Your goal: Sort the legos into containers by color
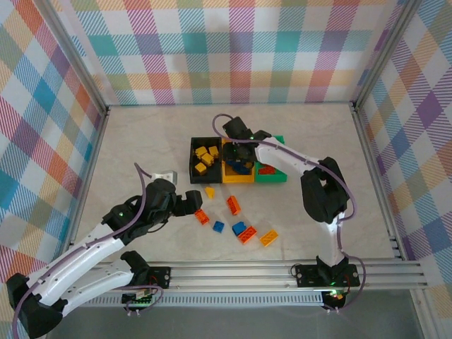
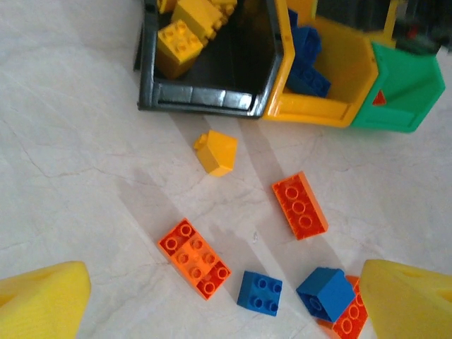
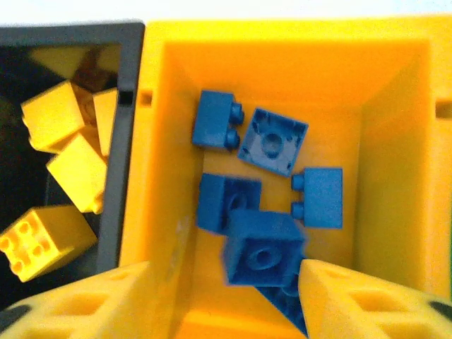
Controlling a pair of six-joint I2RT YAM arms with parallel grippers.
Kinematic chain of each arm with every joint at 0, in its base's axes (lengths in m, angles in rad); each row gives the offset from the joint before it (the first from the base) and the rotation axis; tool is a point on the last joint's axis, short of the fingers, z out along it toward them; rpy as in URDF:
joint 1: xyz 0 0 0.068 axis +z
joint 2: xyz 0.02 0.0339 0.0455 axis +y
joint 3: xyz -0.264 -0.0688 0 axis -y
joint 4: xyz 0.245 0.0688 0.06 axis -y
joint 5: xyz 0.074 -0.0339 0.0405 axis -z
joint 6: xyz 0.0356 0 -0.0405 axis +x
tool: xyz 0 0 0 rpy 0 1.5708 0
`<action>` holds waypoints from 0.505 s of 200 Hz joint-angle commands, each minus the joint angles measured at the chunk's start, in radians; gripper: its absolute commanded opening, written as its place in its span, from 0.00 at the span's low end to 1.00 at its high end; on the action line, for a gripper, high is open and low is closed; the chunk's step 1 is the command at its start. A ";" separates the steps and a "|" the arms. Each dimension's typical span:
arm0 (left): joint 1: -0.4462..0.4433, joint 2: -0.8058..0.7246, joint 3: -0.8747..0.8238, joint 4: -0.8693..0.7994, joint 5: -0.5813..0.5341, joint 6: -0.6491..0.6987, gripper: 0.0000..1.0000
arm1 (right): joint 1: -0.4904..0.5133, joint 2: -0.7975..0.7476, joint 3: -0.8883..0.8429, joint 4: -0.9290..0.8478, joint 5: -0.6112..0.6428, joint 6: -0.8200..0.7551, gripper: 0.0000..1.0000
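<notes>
Right now, treat the step in hand as a release over the yellow-orange bin (image 3: 395, 176). Note the right gripper (image 3: 226, 275) above it, fingers spread wide, and the falling blue brick (image 3: 265, 258) blurred between them, clear of one pad and at most grazing the other. Probably dropping toward the sorted blue bricks (image 3: 272, 141) lying inside. Leave those fingers wide until landing, then lift straight up, well off the shared wall, to avoid nudging anything across into the black bin (image 3: 131, 141) among the yellow bricks (image 3: 53, 116).

Meanwhile, mind the left gripper (image 2: 226, 304): well up over the table, likewise wide and holding nothing, above the loose legos. Among these, count a loose yellow brick (image 2: 215, 152) just in front of the black bin, a long orange-red brick (image 2: 299, 205), an orange brick (image 2: 194, 258) and a lone blue brick (image 2: 259, 292).

For the next pick, favour the lone blue brick, apart from its neighbours, over the second blue brick (image 2: 325, 293), seemingly resting on an orange-red piece. Centre the fingers, close across flat sides rather than studs, and hold back from the bins until free of the right arm. Save the orange-red bricks for the green bin (image 2: 402, 92).
</notes>
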 commanded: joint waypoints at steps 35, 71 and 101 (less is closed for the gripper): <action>-0.107 0.147 -0.018 0.076 0.105 0.033 0.91 | 0.004 -0.123 -0.063 0.039 -0.049 0.001 0.76; -0.346 0.364 0.027 0.066 -0.005 0.027 0.88 | 0.004 -0.260 -0.250 0.089 -0.081 0.029 0.78; -0.421 0.483 0.034 0.107 -0.001 0.006 0.83 | 0.007 -0.353 -0.400 0.126 -0.087 0.054 0.78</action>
